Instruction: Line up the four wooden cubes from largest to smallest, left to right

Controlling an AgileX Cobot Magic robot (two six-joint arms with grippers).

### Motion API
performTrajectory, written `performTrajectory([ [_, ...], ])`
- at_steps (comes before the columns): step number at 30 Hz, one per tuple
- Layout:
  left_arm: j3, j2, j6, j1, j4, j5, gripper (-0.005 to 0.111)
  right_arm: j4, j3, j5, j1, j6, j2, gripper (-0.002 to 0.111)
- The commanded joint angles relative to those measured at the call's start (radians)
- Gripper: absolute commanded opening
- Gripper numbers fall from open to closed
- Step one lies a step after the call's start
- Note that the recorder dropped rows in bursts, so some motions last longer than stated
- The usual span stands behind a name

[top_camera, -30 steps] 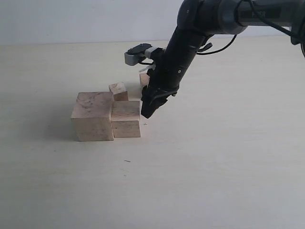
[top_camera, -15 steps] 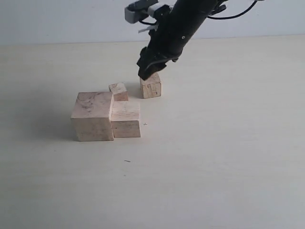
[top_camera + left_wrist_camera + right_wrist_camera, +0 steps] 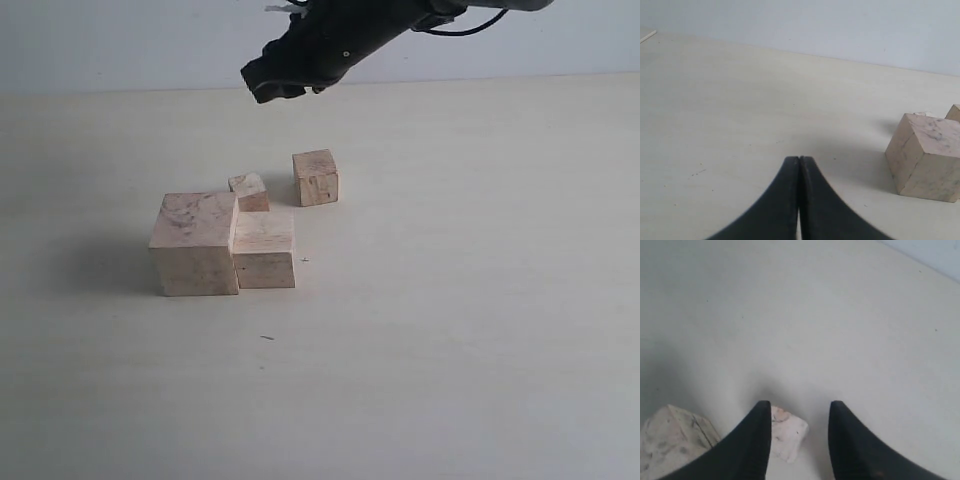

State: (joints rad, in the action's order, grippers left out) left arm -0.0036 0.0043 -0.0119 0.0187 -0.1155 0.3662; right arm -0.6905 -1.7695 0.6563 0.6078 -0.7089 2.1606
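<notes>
Four pale wooden cubes sit left of centre on the table. The largest cube (image 3: 195, 243) touches the second-largest cube (image 3: 265, 250) on its right. Behind them stands the smallest cube (image 3: 249, 192), with the third cube (image 3: 316, 177) apart to its right. High above the cubes, my right gripper (image 3: 265, 80) hangs open and empty. In the right wrist view a small cube (image 3: 789, 432) lies far below my right gripper (image 3: 799, 406), beside a bigger cube (image 3: 670, 437). My left gripper (image 3: 799, 159) is shut on nothing, high over the table, with the largest cube (image 3: 925, 155) ahead of it.
The pale tabletop (image 3: 460, 330) stretches bare to the front and right of the cubes. A light wall (image 3: 120, 40) runs behind the table's far edge. One more cube's corner (image 3: 955, 112) peeks in at the left wrist view's edge.
My right gripper has risen from beside the second-largest cube, passed over the third cube, and now hangs high at the back left. The cubes have not moved.
</notes>
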Motion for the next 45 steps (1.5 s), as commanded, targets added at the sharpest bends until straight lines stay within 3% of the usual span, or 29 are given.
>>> performTrajectory([
  [1,0.004,-0.004,0.003,-0.001,-0.005,-0.006,0.0,-0.057,-0.058,-0.015,0.032,-0.052,0.053,0.033],
  [12,0.004,-0.004,0.003,-0.001,-0.005,-0.006,0.0,-0.082,-0.205,0.043,0.079,-0.052,0.211,0.004],
  [29,0.004,-0.004,0.003,-0.001,-0.005,-0.006,0.0,-0.155,-0.395,0.171,0.079,-0.05,0.375,0.004],
  [45,0.004,-0.004,0.003,-0.001,-0.005,-0.006,0.0,0.144,-0.405,0.281,0.079,0.105,0.386,0.004],
])
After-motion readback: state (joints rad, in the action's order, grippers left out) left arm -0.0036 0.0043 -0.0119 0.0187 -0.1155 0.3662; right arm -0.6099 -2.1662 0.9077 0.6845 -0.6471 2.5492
